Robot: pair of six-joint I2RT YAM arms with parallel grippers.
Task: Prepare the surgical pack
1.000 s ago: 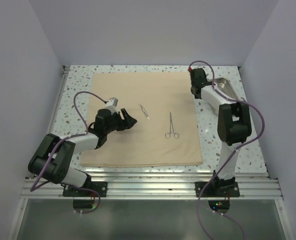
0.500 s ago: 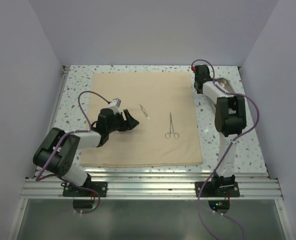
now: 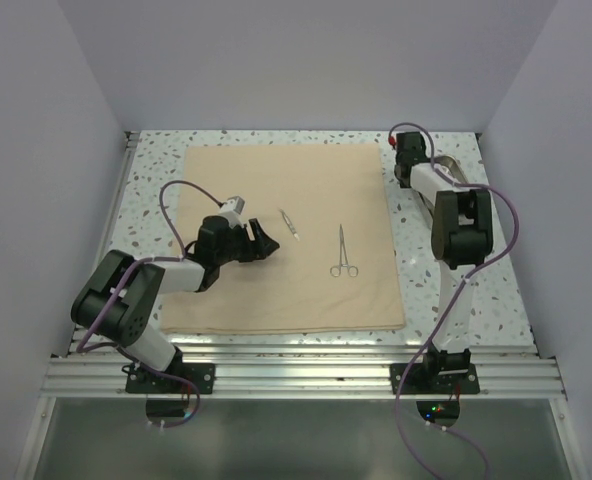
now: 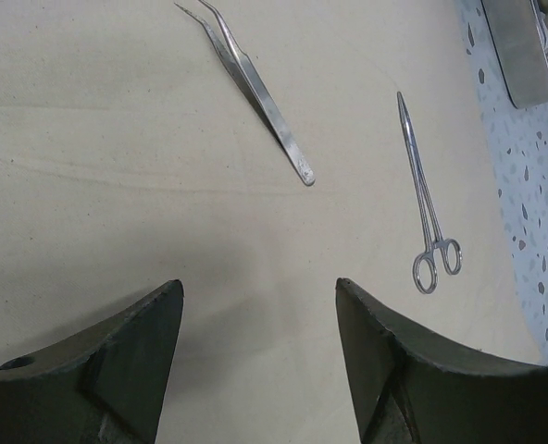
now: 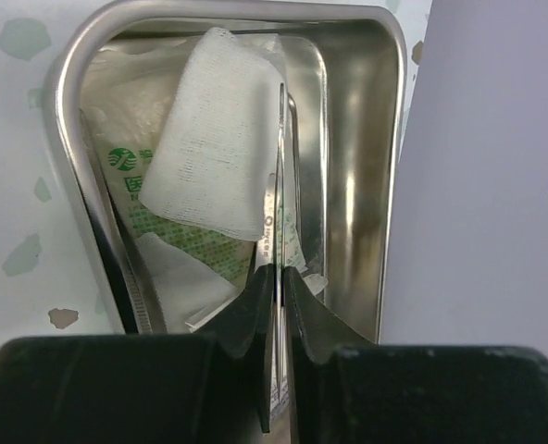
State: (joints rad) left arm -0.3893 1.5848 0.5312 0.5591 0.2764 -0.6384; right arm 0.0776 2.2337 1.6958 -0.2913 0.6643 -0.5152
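The right tool (image 5: 276, 273) has its fingers pressed together on a slim steel instrument (image 5: 280, 185) that lies lengthwise between them, over the steel tray (image 5: 70, 139). This is judged a transfer between tray and cloth. Whether the instrument is clear of the contents cannot be told. The left tool (image 4: 260, 305) is spread, empty and low over the cloth (image 3: 276, 290), judged ready to take an item.

The cloth lies flat at the centre of the bench (image 3: 146, 160) as the wrapping base. The steel tray stands on the bench at 2 o'clock off the cloth and holds green-printed packets (image 5: 154, 199) under a gauze pad (image 5: 220, 129). On the cloth lie ring-handled forceps (image 3: 343, 252), with tweezers (image 3: 291, 223) at 10 o'clock from them.
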